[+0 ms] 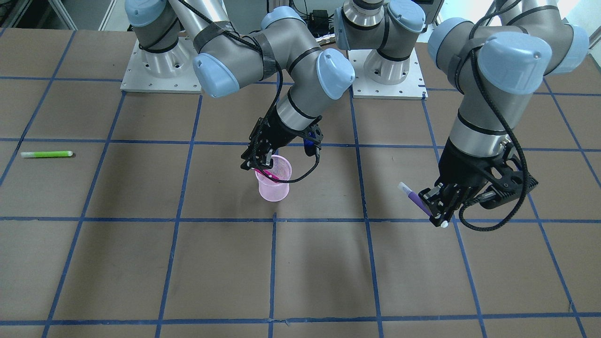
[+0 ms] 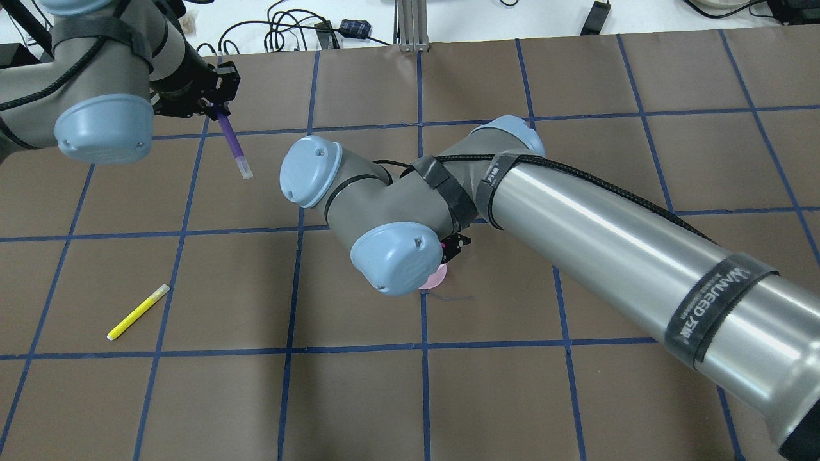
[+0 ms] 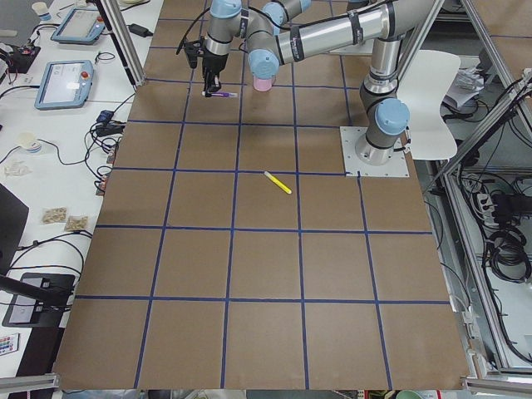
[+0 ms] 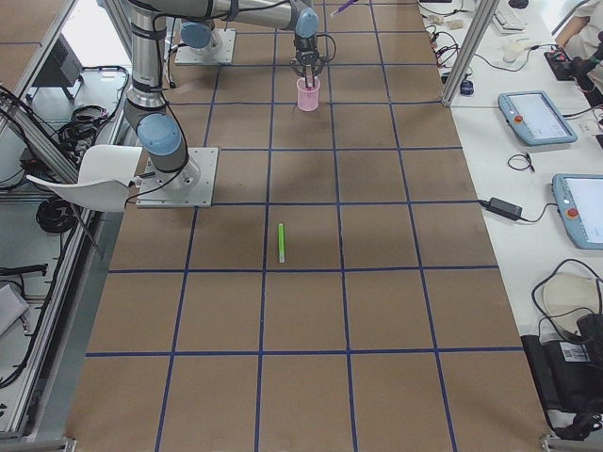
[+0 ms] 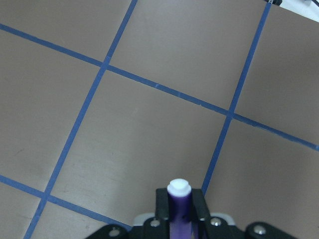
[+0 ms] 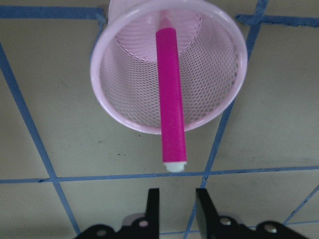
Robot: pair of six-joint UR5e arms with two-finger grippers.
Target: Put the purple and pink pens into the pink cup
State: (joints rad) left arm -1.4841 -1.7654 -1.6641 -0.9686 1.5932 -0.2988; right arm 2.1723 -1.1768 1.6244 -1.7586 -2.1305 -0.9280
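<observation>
**Pink pen in cup; purple pen gripped in my left claw**

Entries run left to right across the overhead view.

1. Yellow-green pen (image 2: 138, 312). It lies flat on the table (image 2: 576, 403), with one end just beside a blue tape line (image 2: 291, 288). It is well apart from both my claws and from the cup.

2. Left claw (image 2: 214, 105). It is clamped on the purple pen (image 2: 232, 144) and grips one end. The rest of the pen juts out at a slant and ends in a pale cap. In my left wrist view the pen's other, white end sits between my fingers (image 5: 162, 201), with brown table beyond it. This claw is well apart from the cup.

3. Pink cup (image 1: 274, 191). It is a mesh cup standing upright on the table, close to a tape line near the table's middle. In the overhead view my right arm hides most of it. The pink pen (image 6: 172, 99) is inside it with the pointed end down at the bottom. The pen leans on the rim, and its blunt end overhangs the rim on my right claw's side.

4. Right claw (image 6: 177, 199). The fingers are parted with nothing between them. The claw sits just above the cup's rim, and the pink pen's blunt end is near my fingertips but apart from them. From the front view I cannot tell whether the claw touches the rim.
</observation>
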